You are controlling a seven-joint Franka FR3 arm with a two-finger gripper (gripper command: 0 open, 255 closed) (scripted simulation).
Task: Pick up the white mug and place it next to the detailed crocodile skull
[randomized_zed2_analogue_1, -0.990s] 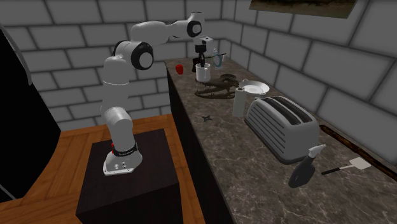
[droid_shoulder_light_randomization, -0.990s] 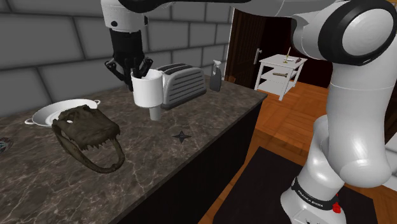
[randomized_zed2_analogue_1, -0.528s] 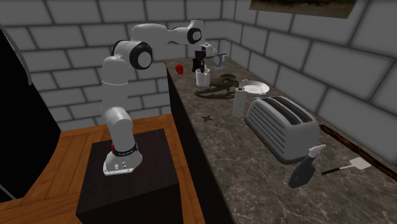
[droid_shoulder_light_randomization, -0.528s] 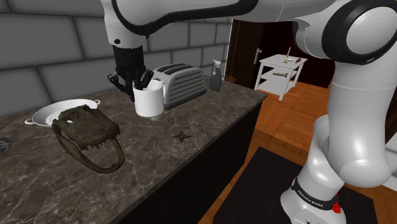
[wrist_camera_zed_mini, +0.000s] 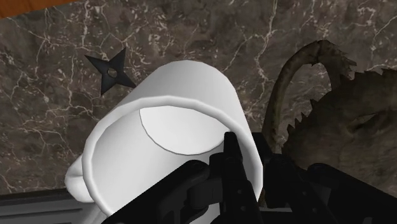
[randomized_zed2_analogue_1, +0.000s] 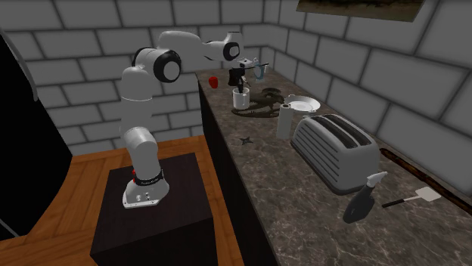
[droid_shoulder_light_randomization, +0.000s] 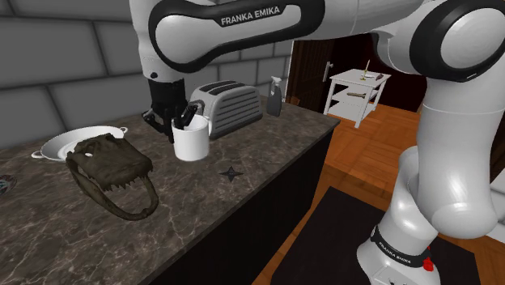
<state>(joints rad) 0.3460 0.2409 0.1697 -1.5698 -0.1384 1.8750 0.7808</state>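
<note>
White mug (droid_shoulder_light_randomization: 192,144), upright, its rim wall pinched between the black gripper's (droid_shoulder_light_randomization: 184,120) two fingers, one inside and one outside, in the air above the dark marble counter (droid_shoulder_light_randomization: 267,133), near the crocodile skull (droid_shoulder_light_randomization: 109,166), at the skull's 3 o'clock in the shoulder view; throwing star (droid_shoulder_light_randomization: 231,172) at the mug's 4 o'clock.

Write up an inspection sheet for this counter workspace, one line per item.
Surface: dark marbled stone countertop, level.
Job's things: plain white mug between the brown toothed crocodile skull and the toaster, apart from the skull; held clear of the counter.
Clutter: silver two-slot toaster, black throwing star, white two-handled dish, dark spray bottle, small red cup, pale-headed spatula, white cylinder.
Grippers: all-black two-finger gripper, jaws shut on the mug's rim, one inside.
Cables: nothing seen.
Surroundings: grey block wall, wooden floor, white side table.
</note>
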